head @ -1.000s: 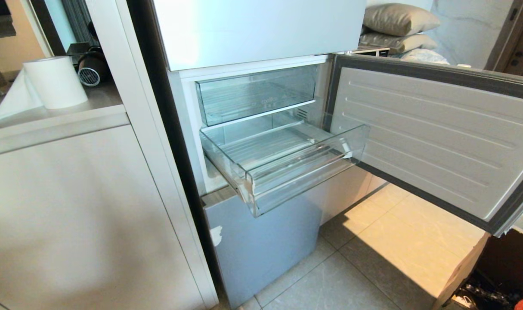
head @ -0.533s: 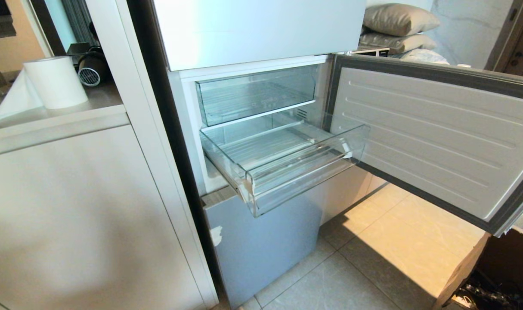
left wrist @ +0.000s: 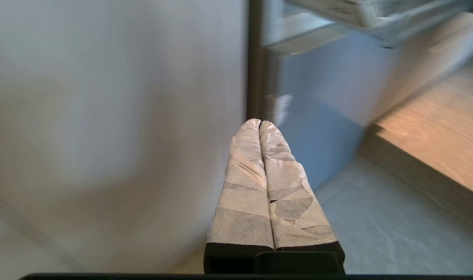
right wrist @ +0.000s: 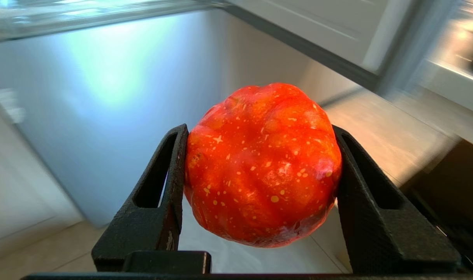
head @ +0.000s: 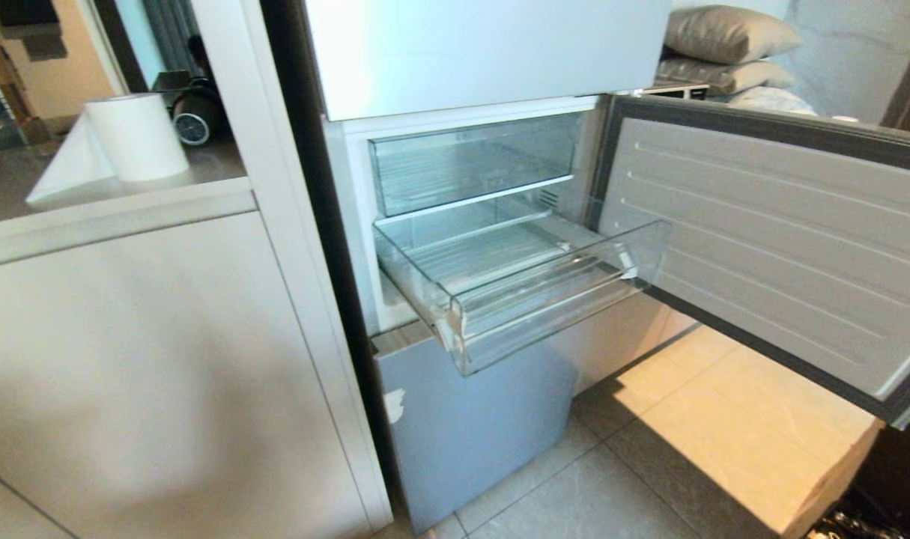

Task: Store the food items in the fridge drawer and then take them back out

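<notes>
Since the earlier frame the whole head view has slid rightward across the picture, so the camera has moved while the things keep their places. The fridge door (head: pixel 769 247) stands swung open across the right half of the frame, its ribbed inner face showing. Left of it, at centre, the fridge drawer (head: pixel 529 299) is pulled out and holds nothing, under a shallower clear tray (head: pixel 469 161). A pale blue lower panel (head: pixel 477 419) sits beneath. In the upper left a paper towel roll (head: pixel 136 138) stands on the worktop (head: pixel 110 202). Neither arm shows in the head view. In its wrist view the right gripper (right wrist: pixel 259 171) is clamped on an orange-red speckled fruit (right wrist: pixel 261 163), low before the blue panel. The left gripper (left wrist: pixel 259 126) is closed on nothing, fingers pressed together.
</notes>
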